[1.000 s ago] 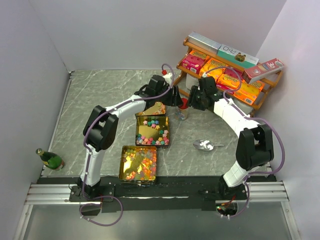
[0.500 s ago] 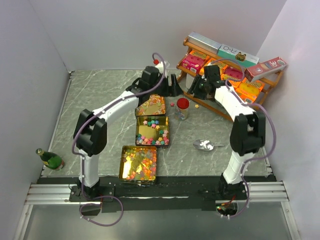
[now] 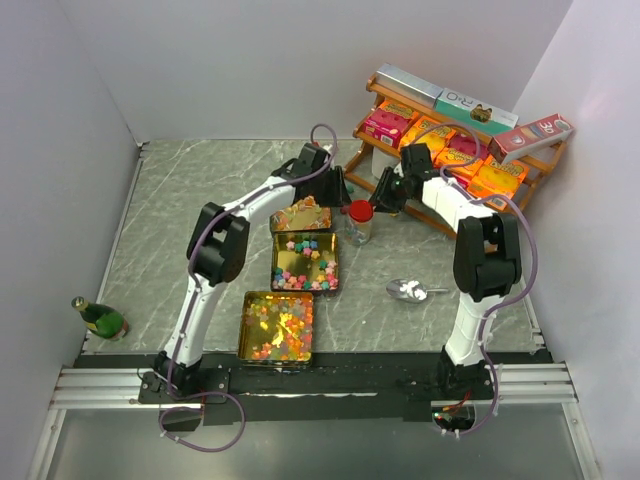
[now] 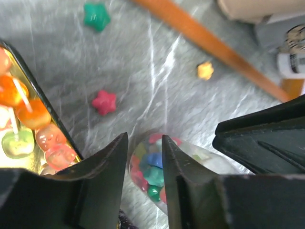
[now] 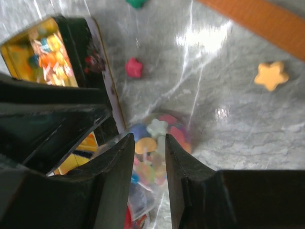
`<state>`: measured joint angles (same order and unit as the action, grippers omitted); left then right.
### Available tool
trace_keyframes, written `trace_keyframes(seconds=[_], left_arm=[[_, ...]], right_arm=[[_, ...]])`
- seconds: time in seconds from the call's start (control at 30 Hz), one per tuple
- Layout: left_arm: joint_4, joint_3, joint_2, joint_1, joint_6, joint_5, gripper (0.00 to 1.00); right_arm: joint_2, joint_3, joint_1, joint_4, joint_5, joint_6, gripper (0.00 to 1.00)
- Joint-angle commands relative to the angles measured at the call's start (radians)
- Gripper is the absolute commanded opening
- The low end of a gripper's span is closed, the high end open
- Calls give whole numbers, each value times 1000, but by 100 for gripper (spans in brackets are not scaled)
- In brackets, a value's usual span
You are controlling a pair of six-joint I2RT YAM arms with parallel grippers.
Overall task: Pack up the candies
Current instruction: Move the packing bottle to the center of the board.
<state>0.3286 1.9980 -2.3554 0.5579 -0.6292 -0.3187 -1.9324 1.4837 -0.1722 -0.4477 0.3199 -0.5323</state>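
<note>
The left gripper [image 4: 144, 138] and the right gripper [image 5: 148, 138] each have jaws a little apart, pinching nothing, right by the clear jar [image 3: 360, 228] holding some candies [image 4: 152, 167], with more in the gold tins [image 3: 273, 262]; they look tiny, light and rolly, so grab the smooth jar's sides.

Jar [image 4: 147, 168] partly behind fingers [image 4: 102, 186]

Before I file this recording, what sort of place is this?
Likely a mock sweet-shop workcell, not a real store: a wooden shelf of candy boxes, open tins of sweets on a marble-look table, plain white walls boxing it in.
</note>
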Motion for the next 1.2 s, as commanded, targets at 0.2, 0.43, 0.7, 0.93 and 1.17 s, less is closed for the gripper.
trace_keyframes(seconds=[0.2,0.43,0.7,0.93,1.17], left_arm=[[-29,-102,73,80,104,-54,33],[-14,-198,148,145,160,-20,32],[-62,-401,284,212,163,44,32],[-86,-487,387,255,126,81,31],[-100,-612,488,321,83,161,31]], right_arm=[[79,-137,0,-14,36,12,39],[177,-240,0,-26,16,34,39],[337,-388,-21,-57,16,81,39],[444,-522,-95,-60,2,65,39],[572,-641,-154,-77,-19,37,39]])
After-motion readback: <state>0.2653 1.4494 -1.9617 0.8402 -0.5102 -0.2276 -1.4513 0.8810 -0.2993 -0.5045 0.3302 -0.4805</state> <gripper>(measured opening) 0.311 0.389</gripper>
